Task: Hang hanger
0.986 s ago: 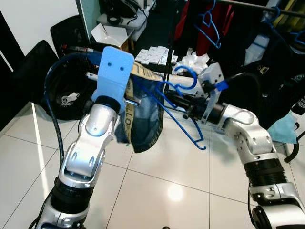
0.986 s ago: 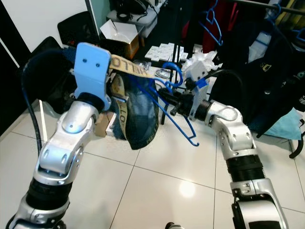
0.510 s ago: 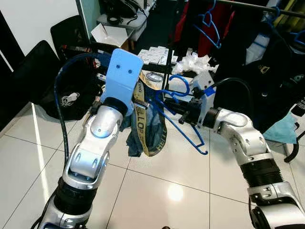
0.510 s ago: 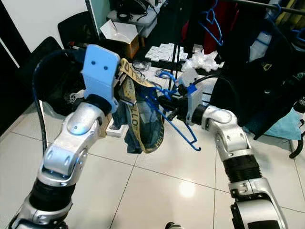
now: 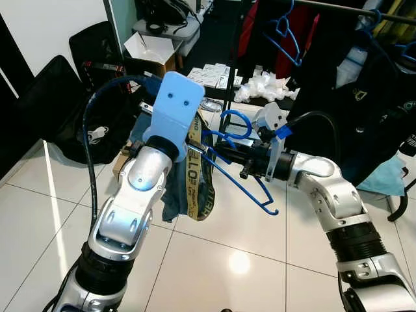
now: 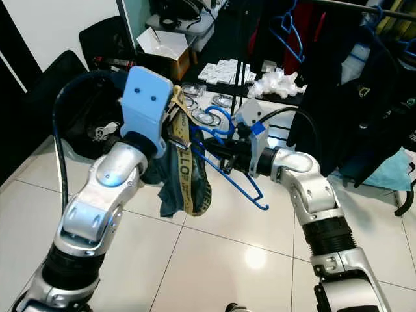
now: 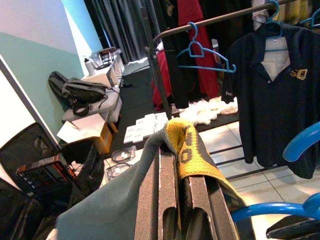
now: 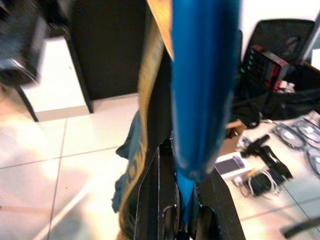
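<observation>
My left gripper (image 7: 175, 156) is shut on a dark teal garment (image 5: 174, 192) with a yellow lettered band (image 7: 186, 142), held up in front of me. The garment hangs down below my left wrist's blue cap (image 5: 176, 107). My right gripper (image 5: 222, 155) is shut on a blue plastic hanger (image 5: 242, 183) near its neck, right beside the garment. The hanger's hook (image 5: 235, 123) curls upward and one arm slants down to the right. In the right wrist view the hanger (image 8: 204, 85) runs out between the fingers (image 8: 162, 195), with the band just behind it.
A clothes rail (image 5: 354, 8) crosses the back right, carrying a spare blue hanger (image 5: 286, 34), red clothes and a black shirt (image 5: 367, 97). Boxes, cables and white packets (image 5: 213, 75) litter the floor behind my arms. A black bag (image 5: 97, 133) lies at the left. Glossy white tiles (image 5: 227, 260) lie below.
Both arms have moved slightly closer together. The right gripper has carried the hanger closer to the garment, which now hangs narrower and lower.
</observation>
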You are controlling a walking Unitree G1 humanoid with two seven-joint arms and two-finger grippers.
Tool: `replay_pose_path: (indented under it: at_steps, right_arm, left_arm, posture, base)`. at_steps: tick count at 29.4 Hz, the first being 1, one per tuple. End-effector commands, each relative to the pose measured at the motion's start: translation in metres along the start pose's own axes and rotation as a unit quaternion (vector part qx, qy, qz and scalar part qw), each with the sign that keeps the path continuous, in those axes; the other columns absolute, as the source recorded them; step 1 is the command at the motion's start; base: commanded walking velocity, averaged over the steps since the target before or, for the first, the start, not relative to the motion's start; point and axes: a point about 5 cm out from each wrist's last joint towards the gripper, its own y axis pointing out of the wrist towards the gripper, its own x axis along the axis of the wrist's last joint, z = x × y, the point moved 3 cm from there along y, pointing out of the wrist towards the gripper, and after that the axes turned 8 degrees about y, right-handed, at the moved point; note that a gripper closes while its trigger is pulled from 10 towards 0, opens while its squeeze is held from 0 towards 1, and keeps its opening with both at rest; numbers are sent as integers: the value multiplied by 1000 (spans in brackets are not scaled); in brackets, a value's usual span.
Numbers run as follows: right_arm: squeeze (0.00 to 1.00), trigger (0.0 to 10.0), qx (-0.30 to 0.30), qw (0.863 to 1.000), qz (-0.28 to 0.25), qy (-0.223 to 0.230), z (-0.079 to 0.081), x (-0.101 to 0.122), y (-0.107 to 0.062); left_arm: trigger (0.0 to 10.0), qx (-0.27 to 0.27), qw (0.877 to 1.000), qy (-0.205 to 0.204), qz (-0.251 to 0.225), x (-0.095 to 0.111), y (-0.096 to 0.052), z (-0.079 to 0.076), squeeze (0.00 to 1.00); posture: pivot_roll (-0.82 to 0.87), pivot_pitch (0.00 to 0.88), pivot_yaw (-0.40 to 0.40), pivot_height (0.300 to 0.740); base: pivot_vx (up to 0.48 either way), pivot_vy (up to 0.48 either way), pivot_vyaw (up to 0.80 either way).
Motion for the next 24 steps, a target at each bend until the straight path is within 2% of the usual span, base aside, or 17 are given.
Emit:
replay_pose_path:
  at_steps: [1,3,8,10,12,15,16,17,18,20,21,22,24]
  right_arm:
    - [0,10000,26,1000,-15,2,9,4,0]
    - [0,10000,36,999,-31,4,12,9,-1]
    - [0,10000,32,998,-55,11,7,18,-9]
    - [0,10000,26,998,-53,11,4,18,-11]
    - [0,10000,4,999,-36,7,-6,15,-17]
    - [0,10000,-3,1000,-26,2,-9,13,-20]
    - [0,10000,-9,1000,-13,-4,-11,10,-23]
    - [0,10000,-9,1000,-13,-4,-11,10,-23]
    - [0,10000,-12,1000,-7,-6,-12,9,-24]
    - [0,10000,-16,1000,-3,-6,-13,7,-25]
    - [0,10000,-18,1000,1,-7,-13,5,-25]
    - [0,10000,-21,1000,4,-7,-13,3,-24]
    - [0,10000,-22,1000,5,-7,-13,2,-24]
  left_arm:
    - [2314,4,1000,11,8,-4,-2,3,0]
    - [2196,9,1000,18,14,-7,-2,5,0]
    - [2118,1,999,25,20,-10,-2,4,0]
    - [2118,-5,999,27,18,-10,-2,3,0]
    - [2392,-24,999,32,12,-9,-3,-3,0]
    - [2549,-36,999,32,9,-8,-4,-7,0]
    - [3255,-60,998,26,0,-7,-5,-14,0]
    - [3255,-60,998,26,0,-7,-5,-14,0]
    - [4627,-77,997,17,-7,-4,-6,-19,0]
    - [4941,-90,996,6,-14,-2,-7,-24,0]
    - [8314,-106,994,-14,-21,1,-8,-29,0]
    - [10000,-129,991,-28,-33,6,-10,-36,522]
    - [10000,-138,989,-27,-39,8,-12,-39,522]
  posture:
    - [-19,142,-19,740]
    - [-20,142,-17,740]
    - [-17,137,-19,740]
    - [-18,136,-20,740]
    - [-19,135,-20,740]
    - [-23,133,-20,740]
    - [-25,133,-19,740]
    - [-25,133,-19,740]
    - [-25,133,-19,740]
    - [-24,134,-19,740]
    - [-23,135,-18,740]
    - [-20,138,-17,740]
    - [-20,138,-17,740]
  base:
    - [0,0,0]
    - [0,0,0]
    - [0,0,0]
    - [0,0,0]
    - [0,0,0]
    - [0,0,0]
    - [0,0,0]
    - [0,0,0]
    - [0,0,0]
    - [0,0,0]
    - [0,0,0]
    - [0,0,0]
    - [0,0,0]
